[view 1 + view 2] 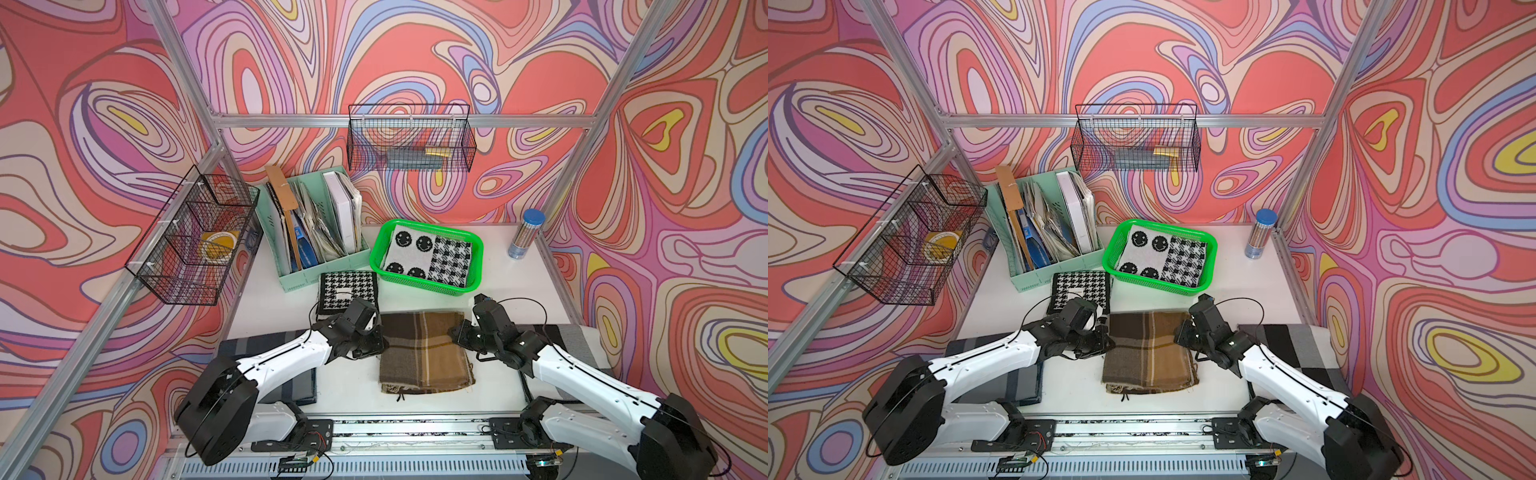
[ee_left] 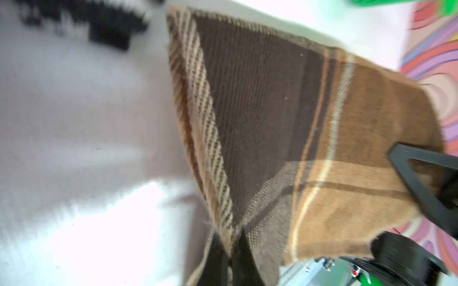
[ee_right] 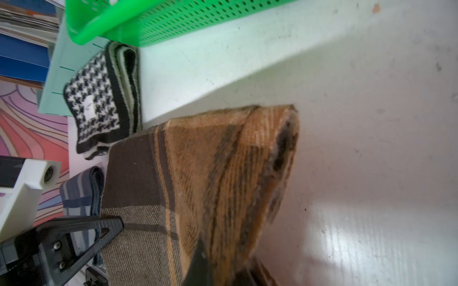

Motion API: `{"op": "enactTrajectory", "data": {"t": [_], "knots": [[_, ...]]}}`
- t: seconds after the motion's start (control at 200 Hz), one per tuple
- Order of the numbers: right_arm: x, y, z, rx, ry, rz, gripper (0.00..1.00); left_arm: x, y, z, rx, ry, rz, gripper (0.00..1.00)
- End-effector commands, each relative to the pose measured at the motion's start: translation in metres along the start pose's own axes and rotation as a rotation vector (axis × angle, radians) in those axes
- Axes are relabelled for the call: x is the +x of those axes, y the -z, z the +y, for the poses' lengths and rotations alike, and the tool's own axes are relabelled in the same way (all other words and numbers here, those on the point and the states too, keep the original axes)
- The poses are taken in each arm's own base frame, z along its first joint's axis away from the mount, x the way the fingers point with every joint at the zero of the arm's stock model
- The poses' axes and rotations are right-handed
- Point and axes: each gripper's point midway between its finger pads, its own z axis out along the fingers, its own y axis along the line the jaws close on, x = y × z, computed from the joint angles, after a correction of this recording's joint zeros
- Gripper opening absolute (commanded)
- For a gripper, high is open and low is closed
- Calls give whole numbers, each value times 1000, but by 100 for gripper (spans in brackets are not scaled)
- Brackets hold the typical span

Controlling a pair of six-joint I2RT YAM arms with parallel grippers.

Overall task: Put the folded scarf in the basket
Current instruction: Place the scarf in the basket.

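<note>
Arms come in from the near edge of the white table [image 1: 419, 301], each passing over a grey striped cloth: one on the left [image 1: 291, 382], one on the right [image 1: 577, 336].

Between them, in the middle of the table, lies the scarf [image 1: 424, 353], brown plaid and folded to a rough square, with its fringe toward the near side. It is outside the basket, on the near side of it.

The left gripper [image 1: 376, 345] is clamped on the scarf's left edge. Its wrist view shows the two dark fingers [image 2: 244, 260] pressed together with the cloth between them. The right gripper [image 1: 453, 332] is clamped on the right edge, and its wrist view shows that edge bunched and folded over at the fingers [image 3: 200, 262].

Just behind the left gripper lies a black-and-white houndstooth cloth [image 1: 347, 291], flat on the table.

Farther back and to the right sits the basket [image 1: 478, 249], bright green, holding a black-and-white cloth [image 1: 428, 255] with smiley faces and checks. To its left stands a mint file rack [image 1: 311, 232] stuffed with papers, and to its right, near the corner post, a tube [image 1: 525, 235] with a blue cap.

Two black wire baskets hang from the frame, one on the left [image 1: 195, 241] and one at the back [image 1: 409, 139].
</note>
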Motion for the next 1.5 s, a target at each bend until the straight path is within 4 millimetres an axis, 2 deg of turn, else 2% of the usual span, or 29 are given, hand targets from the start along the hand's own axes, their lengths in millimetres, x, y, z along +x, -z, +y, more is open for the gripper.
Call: {"op": "enactTrajectory", "data": {"t": [0.0, 0.09, 0.235, 0.36, 0.491, 0.616, 0.776, 0.886, 1.001, 1.151, 1.176, 1.302, 1.407, 1.497], "knots": [[-27, 17, 19, -12, 46, -83, 0, -16, 12, -22, 64, -67, -75, 0], [-47, 26, 26, 17, 61, -141, 0, -34, 19, -33, 49, -100, -129, 0], [-90, 45, 53, 17, 87, -277, 0, -76, 39, -73, 58, -210, -229, 0], [-130, 52, 72, 66, 112, -347, 0, -120, 54, -83, -3, -235, -283, 0], [-172, 43, 86, 60, 112, -376, 0, -166, 59, -100, 57, -207, -301, 0], [-213, 31, 90, 58, 105, -392, 0, -206, 61, -120, 66, -239, -333, 0], [-254, 12, 86, 70, 101, -401, 0, -250, 55, -138, 38, -282, -359, 0], [-276, -2, 73, 89, 77, -410, 0, -277, 44, -140, 15, -289, -371, 0], [-291, -13, 61, 112, 66, -422, 0, -295, 26, -140, 10, -292, -350, 0], [-301, -24, 54, 139, 79, -423, 0, -311, 7, -126, -23, -283, -345, 0], [-299, -37, 44, 165, 75, -401, 0, -313, 5, -123, -22, -277, -343, 0], [-299, -52, 26, 206, 61, -369, 0, -319, -3, -124, 25, -253, -322, 0], [-296, -63, 17, 212, 66, -350, 0, -324, -7, -119, 3, -261, -326, 0], [-292, -73, 15, 209, 73, -320, 0, -318, -20, -121, 39, -273, -269, 0]]}}
